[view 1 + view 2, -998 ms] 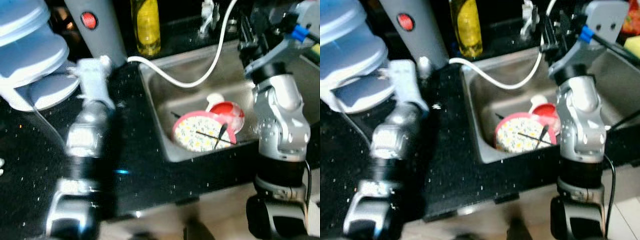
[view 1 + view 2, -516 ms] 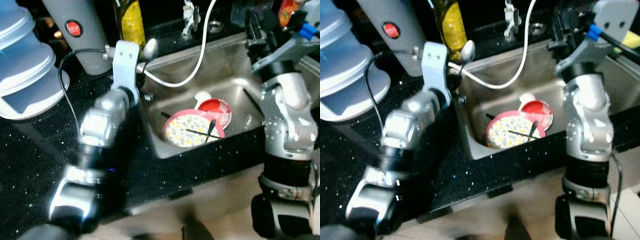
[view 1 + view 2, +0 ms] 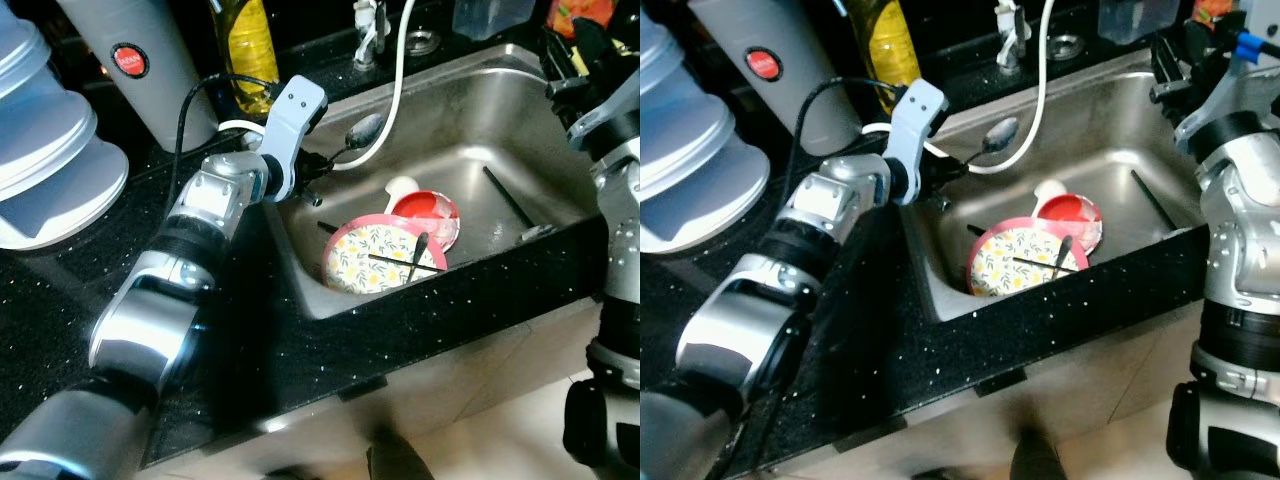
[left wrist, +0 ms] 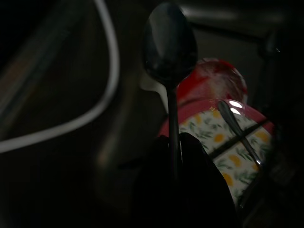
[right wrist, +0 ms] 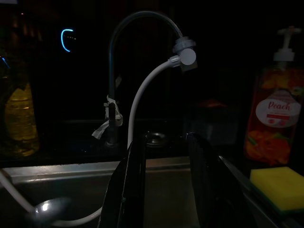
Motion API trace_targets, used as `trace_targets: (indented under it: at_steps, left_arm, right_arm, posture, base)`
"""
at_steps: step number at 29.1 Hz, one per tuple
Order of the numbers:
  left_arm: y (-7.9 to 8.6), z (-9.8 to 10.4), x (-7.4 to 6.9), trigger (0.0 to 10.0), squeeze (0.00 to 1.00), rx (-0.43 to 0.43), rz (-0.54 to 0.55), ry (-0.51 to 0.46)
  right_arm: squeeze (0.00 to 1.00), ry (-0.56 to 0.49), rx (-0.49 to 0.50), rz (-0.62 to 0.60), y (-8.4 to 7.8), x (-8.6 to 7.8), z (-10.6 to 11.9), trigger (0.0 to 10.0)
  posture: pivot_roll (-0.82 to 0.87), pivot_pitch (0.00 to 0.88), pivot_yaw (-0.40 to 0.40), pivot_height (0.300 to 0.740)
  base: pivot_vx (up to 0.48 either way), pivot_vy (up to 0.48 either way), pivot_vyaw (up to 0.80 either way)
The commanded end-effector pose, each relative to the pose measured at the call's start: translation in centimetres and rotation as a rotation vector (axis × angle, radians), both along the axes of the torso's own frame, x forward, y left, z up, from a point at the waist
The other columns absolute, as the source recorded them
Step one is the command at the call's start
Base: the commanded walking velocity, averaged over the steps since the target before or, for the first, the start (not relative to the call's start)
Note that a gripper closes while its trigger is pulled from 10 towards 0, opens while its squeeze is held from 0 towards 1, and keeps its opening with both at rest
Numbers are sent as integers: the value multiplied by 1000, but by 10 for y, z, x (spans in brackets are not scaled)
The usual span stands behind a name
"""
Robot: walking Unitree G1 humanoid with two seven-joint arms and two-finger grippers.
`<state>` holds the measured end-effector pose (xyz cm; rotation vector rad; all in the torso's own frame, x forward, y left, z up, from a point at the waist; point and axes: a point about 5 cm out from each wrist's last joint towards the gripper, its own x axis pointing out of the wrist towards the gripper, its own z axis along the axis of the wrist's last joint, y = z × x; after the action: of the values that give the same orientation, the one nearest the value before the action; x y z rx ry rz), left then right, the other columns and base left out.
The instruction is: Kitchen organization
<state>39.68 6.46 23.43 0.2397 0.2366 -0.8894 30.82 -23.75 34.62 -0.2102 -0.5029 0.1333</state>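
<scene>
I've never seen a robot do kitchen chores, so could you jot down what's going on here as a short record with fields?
Place: stainless steel sink set in a black speckled countertop
Left hand: shut on a silver metal spoon, held over the sink's left side
Right hand: open, raised at the sink's right side, holding nothing
In the sink: round pink-rimmed floral plate, red bowl, dark utensils lying across the plate
White hose: trails from the faucet into the sink
Behind the sink: yellow liquid bottle, orange soap dispenser, yellow sponge
</scene>
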Motion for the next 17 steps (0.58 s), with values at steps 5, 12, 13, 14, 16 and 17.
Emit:
trace_targets:
  at_steps: [5,12,13,14,16,17]
  left_arm:
    - [-4,1,-1,10000,1000,-26,-73,11]
    - [49,48,9,10000,0,-140,58,-158]
    - [49,48,9,10000,0,-140,58,-158]
    - [62,48,13,10000,0,-93,152,-180]
    - [79,42,16,10000,0,-4,262,-199]
    - [79,42,16,10000,0,-4,262,-199]
  right_arm:
    - [0,-24,-29,134,25,-4,2,10000]
    - [0,-89,29,250,37,-5,13,10000]
    - [0,-89,29,250,37,-5,13,10000]
    - [0,-92,39,274,40,-5,13,10000]
    - [0,-89,51,314,46,-5,13,10000]
    - [0,-89,51,314,46,-5,13,10000]
  posture:
    - [-298,106,191,740]
    - [-256,85,174,740]
    - [-256,85,174,740]
    - [-250,82,170,740]
    - [-241,83,166,740]
    - [-241,83,166,740]
  base:
    - [0,0,0]
    - [0,0,0]
    - [0,0,0]
    - [0,0,0]
    - [0,0,0]
    - [0,0,0]
